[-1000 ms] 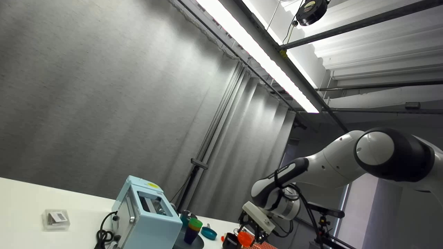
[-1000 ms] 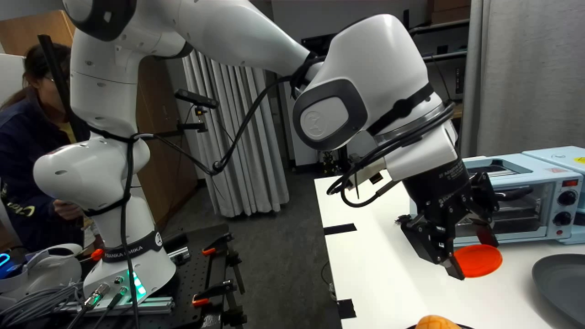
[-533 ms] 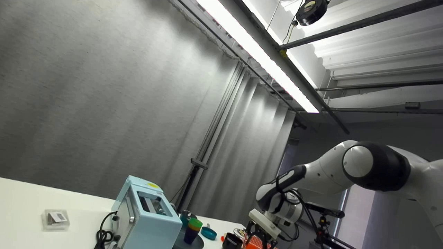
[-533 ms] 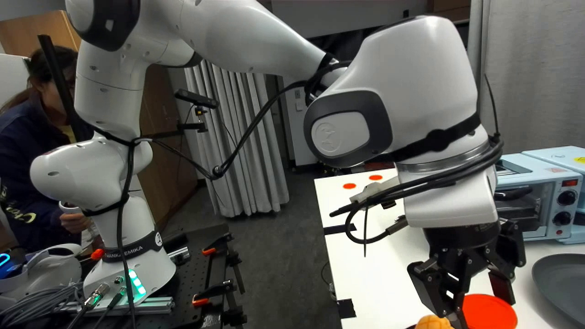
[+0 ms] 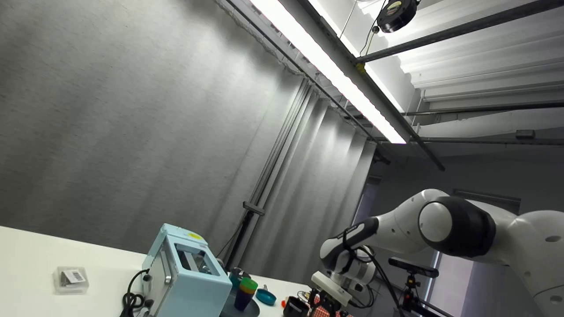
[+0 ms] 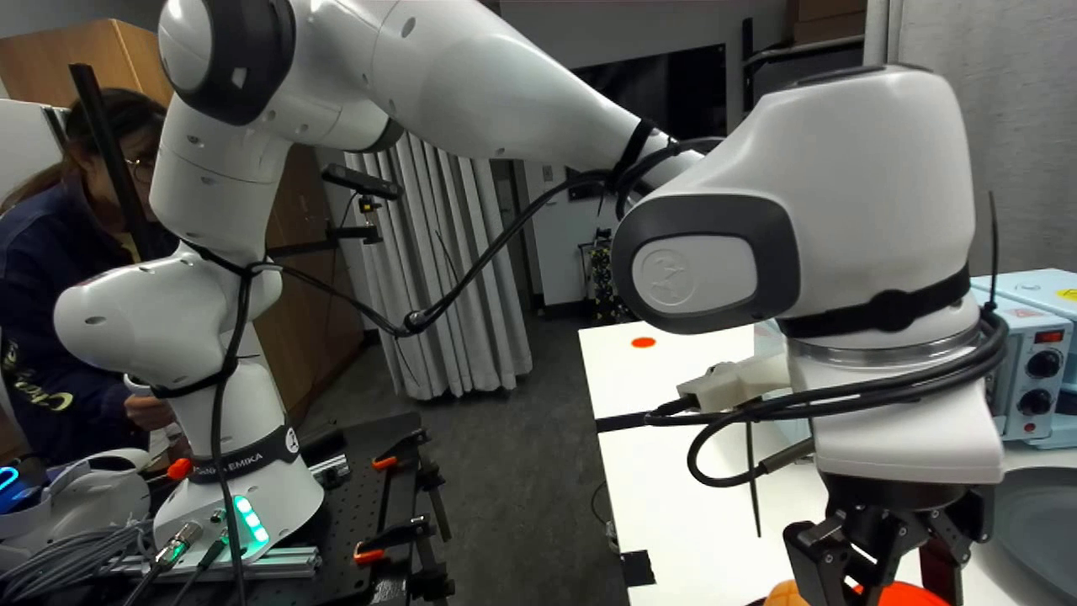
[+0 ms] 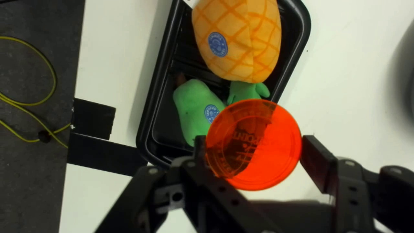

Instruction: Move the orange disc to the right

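My gripper [image 7: 254, 145] is shut on the edges of a translucent orange disc [image 7: 271, 145], one fingertip on each side. In the wrist view the disc is above the table, overlapping the lower right side of a black tray. In an exterior view the disc [image 6: 913, 596] shows only partly between the fingers [image 6: 896, 581] at the bottom edge. In an exterior view the gripper [image 5: 324, 306] is low by a red checked cloth; the disc is hard to make out there. Another flat orange disc [image 6: 643, 342] lies on the white table's far corner.
The black tray [image 7: 157, 71] holds a plush pineapple [image 7: 239, 38] and a green plush toy [image 7: 194, 110]. A grey plate [image 6: 1043, 522] and a light blue toaster oven [image 6: 1031, 337] stand to the right. Stacked cups [image 5: 245, 293], a teal pan [image 5: 266, 296] and a black mug [image 5: 295, 307] are nearby.
The gripper has moved down and to the right in an exterior view, carrying the orange disc towards the tray. A second table disc, visible half a second ago, is now behind the arm.
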### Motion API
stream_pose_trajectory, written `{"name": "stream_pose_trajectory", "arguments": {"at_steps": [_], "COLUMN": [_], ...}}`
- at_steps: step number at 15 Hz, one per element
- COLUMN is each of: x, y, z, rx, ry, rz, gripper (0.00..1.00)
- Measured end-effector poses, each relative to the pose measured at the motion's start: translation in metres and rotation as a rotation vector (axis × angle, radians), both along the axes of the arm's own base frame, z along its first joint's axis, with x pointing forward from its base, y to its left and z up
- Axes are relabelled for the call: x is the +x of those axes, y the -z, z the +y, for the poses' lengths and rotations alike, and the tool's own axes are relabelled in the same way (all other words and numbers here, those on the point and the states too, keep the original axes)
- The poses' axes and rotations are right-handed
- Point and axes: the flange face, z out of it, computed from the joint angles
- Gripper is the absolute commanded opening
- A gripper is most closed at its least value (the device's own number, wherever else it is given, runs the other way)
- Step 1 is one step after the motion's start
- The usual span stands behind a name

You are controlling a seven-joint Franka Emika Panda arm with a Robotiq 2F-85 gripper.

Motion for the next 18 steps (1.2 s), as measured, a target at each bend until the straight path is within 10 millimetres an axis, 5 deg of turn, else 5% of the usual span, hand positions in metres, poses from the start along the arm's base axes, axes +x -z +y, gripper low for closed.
{"name": "stream_pose_trajectory", "arguments": {"at_steps": [15, 17, 18], "x": [0.019, 0.020, 0.020], "y": [0.015, 0.014, 0.014], "z": [-0.019, -0.020, -0.021], "rx": [-0.001, -0.002, -0.002], "ry": [-0.007, -0.006, -0.006], "rz": [0.026, 0.025, 0.025], "gripper": [0.49, 0.96, 0.94]}}
